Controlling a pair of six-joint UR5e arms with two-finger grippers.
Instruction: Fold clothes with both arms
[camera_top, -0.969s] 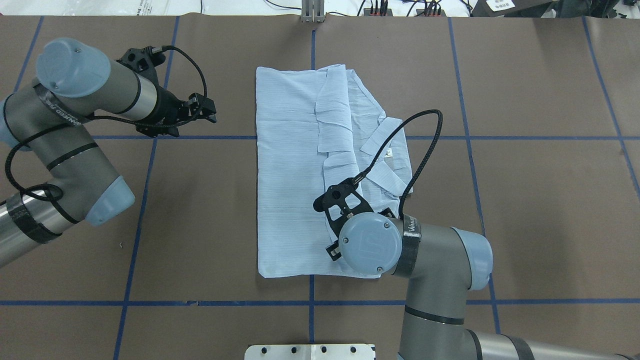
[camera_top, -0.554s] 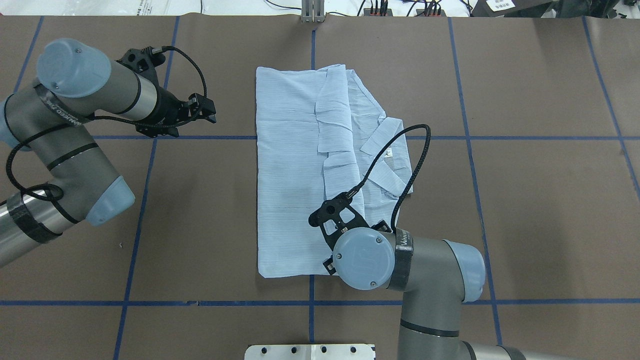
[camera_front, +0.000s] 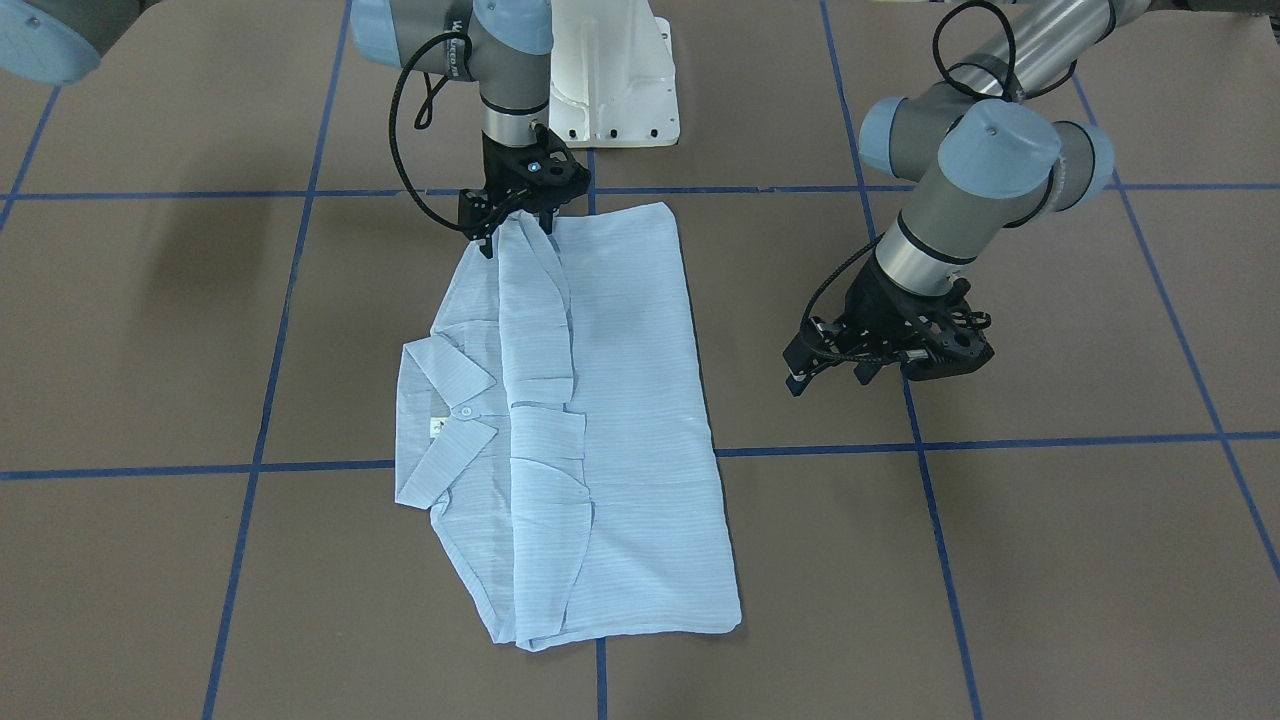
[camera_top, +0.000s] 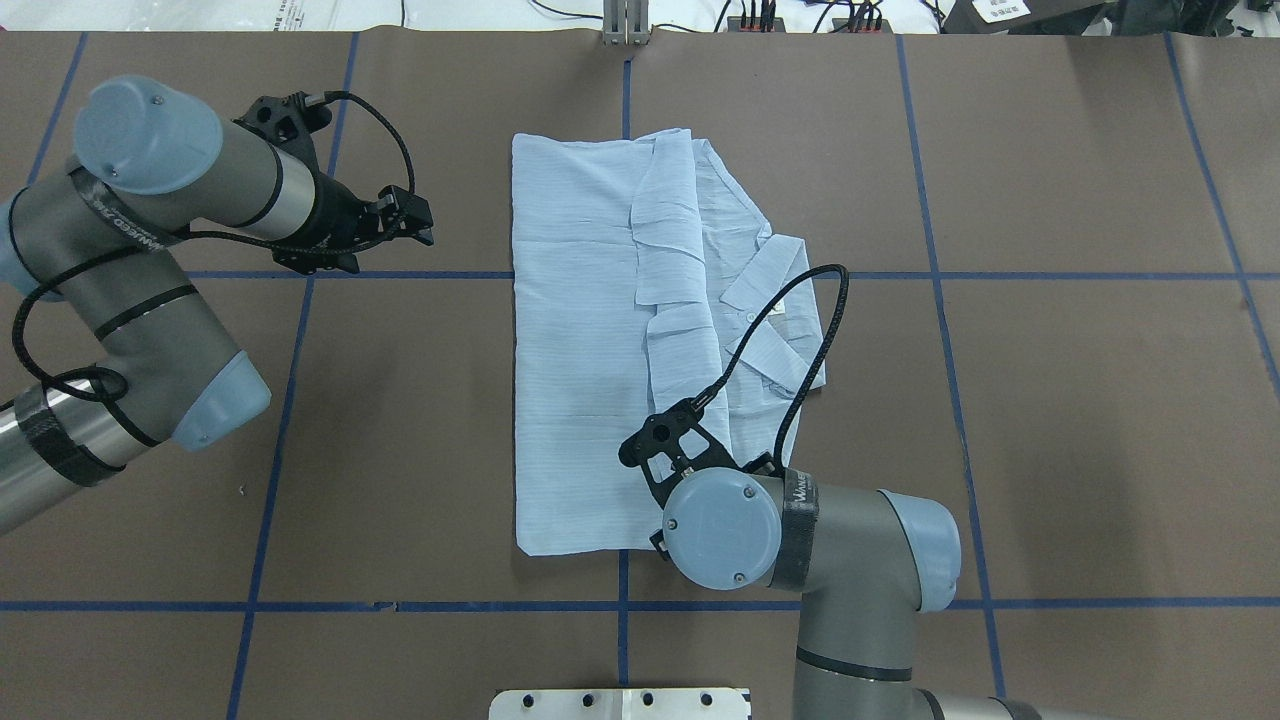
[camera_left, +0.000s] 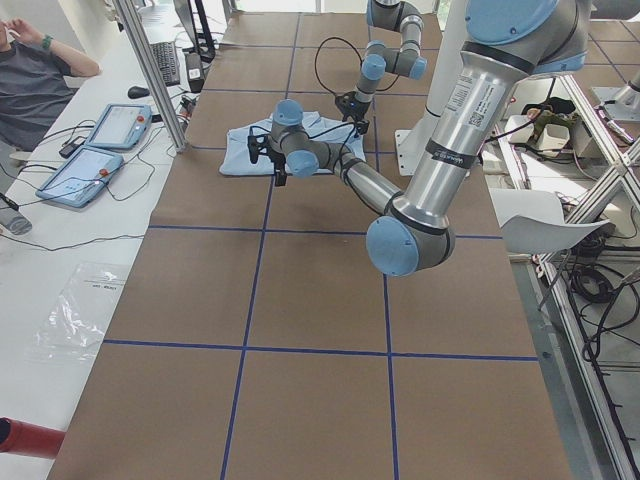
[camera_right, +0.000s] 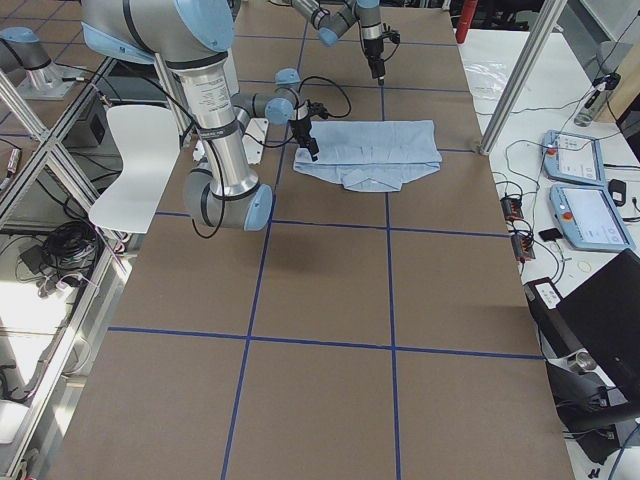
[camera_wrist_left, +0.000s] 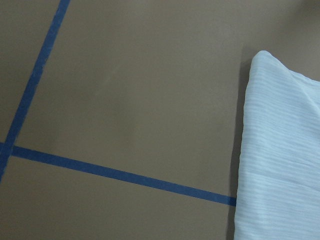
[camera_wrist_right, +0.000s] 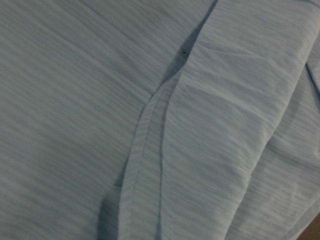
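Overhead, the right arm (camera_top: 850, 560) covers the right gripper (camera_front: 517, 218). The front camera shows its fingers apart around a raised fold at the 6 o'clock hem of the light-blue shirt (camera_top: 580, 350), which lies folded mid-table (camera_top: 1050, 420). My left gripper (camera_top: 418, 222) hangs clear at the shirt's 10 o'clock, fingers apart; its wrist camera catches only a shirt corner.

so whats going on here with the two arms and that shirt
A two-armed robot is folding a light-blue shirt, which lies partly folded on the brown table. The right gripper is down at the shirt's edge nearest the robot, at the end of a folded-over strip of fabric. It is open, not gripping the cloth. The left gripper hangs open over bare table beside the shirt, not touching it.
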